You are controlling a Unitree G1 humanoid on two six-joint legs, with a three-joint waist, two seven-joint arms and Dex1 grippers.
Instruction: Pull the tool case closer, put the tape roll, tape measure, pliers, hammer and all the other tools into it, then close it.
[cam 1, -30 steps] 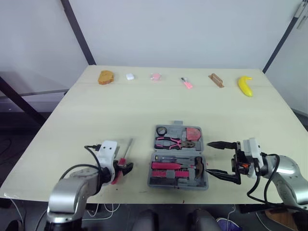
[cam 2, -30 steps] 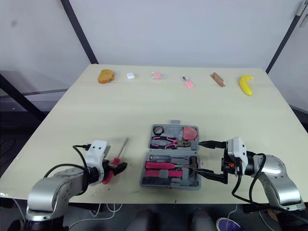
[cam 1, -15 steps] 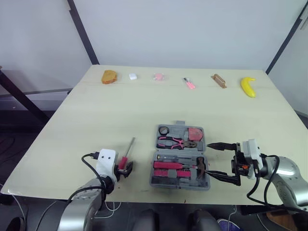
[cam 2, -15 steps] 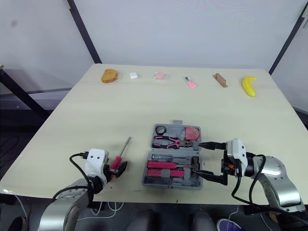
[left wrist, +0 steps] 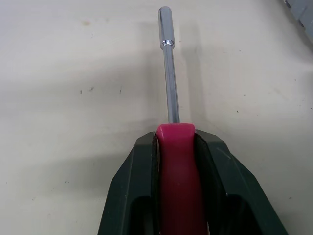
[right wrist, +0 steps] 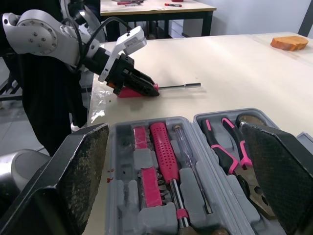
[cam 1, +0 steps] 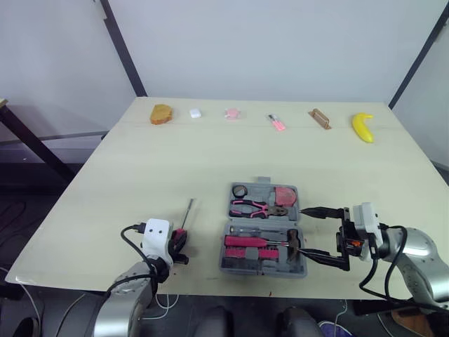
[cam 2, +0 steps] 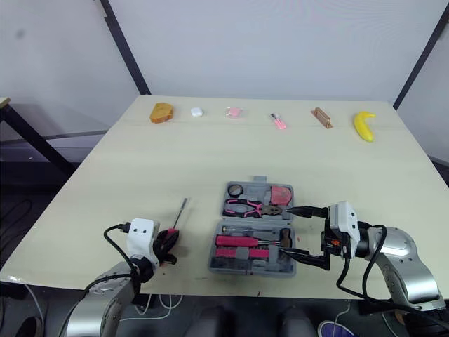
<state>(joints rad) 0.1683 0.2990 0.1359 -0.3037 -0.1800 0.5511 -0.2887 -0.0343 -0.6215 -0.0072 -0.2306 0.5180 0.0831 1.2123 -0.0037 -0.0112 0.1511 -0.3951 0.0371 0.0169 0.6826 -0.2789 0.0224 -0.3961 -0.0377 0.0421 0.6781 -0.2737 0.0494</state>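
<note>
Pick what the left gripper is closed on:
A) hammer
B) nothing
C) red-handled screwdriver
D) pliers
C: the left gripper is clamped on the red handle of the screwdriver, whose metal shaft sticks out ahead of the fingers.

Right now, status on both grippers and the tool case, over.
Left gripper shut on screwdriver handle, left of tool case. Right gripper open at its right edge. Case open, screwdriver not yet in. No obstruction seen.
</note>
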